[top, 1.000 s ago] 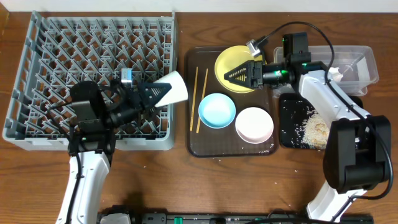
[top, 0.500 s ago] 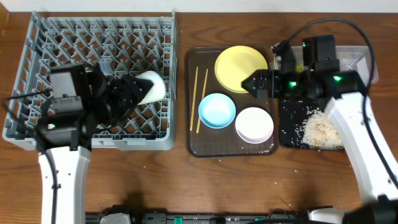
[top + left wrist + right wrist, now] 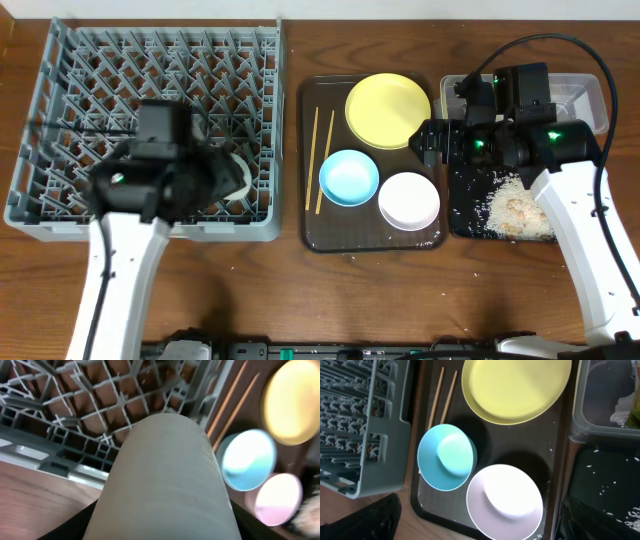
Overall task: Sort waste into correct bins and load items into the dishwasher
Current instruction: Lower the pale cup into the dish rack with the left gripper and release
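Cup (image 3: 165,480) apparently in left gripper (image 3: 216,178), over rack (image 3: 150,228)

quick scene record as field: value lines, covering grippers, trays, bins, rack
left gripper: shut on small white cup, over dish rack
right gripper: open, empty, by right edge of brown tray
on brown tray: yellow plate, blue bowl, white bowl, chopsticks
black tray: rice scraps
clear tub: crumpled napkin
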Tool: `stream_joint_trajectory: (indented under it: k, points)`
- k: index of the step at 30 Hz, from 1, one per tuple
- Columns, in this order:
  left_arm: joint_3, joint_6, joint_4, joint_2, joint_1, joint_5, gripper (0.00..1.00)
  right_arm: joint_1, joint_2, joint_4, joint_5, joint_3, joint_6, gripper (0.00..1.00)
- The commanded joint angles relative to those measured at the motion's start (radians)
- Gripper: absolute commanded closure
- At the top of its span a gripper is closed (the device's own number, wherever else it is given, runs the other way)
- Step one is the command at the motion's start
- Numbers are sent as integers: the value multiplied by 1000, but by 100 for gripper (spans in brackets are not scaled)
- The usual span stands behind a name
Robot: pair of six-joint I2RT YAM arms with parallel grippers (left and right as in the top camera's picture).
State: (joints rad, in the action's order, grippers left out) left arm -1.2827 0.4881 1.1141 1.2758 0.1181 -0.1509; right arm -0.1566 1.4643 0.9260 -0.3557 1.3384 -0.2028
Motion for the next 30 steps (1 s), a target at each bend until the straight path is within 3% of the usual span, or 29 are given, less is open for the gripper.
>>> stream_joint_trajectory:
  k: [1, 14, 30]
  points:
    - [-14, -24, 19, 55, 49, 91, 65, -9, -6, 10, 16, 2, 10, 1]
    - [-11, -20, 35, 282, 85, 145, 66, -9, -6, 29, 16, 2, 26, 1]
    - [24, -20, -24, 303, 85, 145, 66, -9, -6, 34, 16, 2, 36, 1]
